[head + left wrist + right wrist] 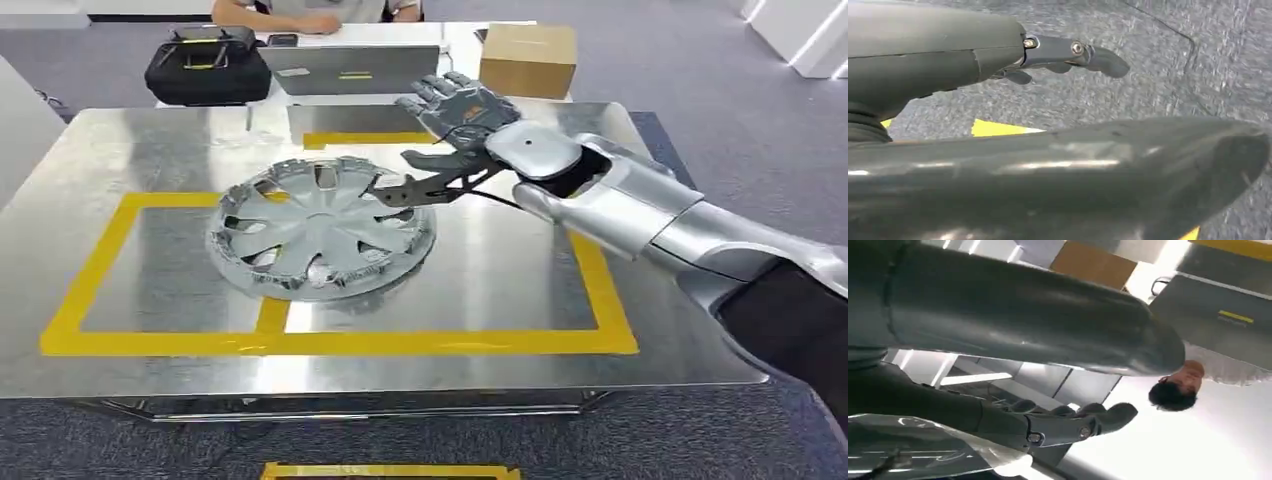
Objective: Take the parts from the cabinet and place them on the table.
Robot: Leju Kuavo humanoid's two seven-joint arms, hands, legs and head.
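Head view shows our right hand [450, 135] over the table [160, 150], its fingers spread apart above and the thumb [420, 188] reaching under toward the hubcap [320, 232] at its 3 o'clock rim. The thumb tip sits on or just over that rim; we cannot tell whether anything is pinched, so we judge the hand to be letting go, with its grip unclear. The hubcap lies flat across the yellow tape [330, 343], near the frame's middle. Our risk: if the thumb is hooked in a spoke gap, pulling back would drag or tip the hubcap across the slick metal. Lifting first looks safer. A laptop [350, 68], box [528, 60] and black case [208, 68] stand at 12 o'clock. Our left hand [1068, 55] hangs over carpet, fingers loosely apart, holding nothing.
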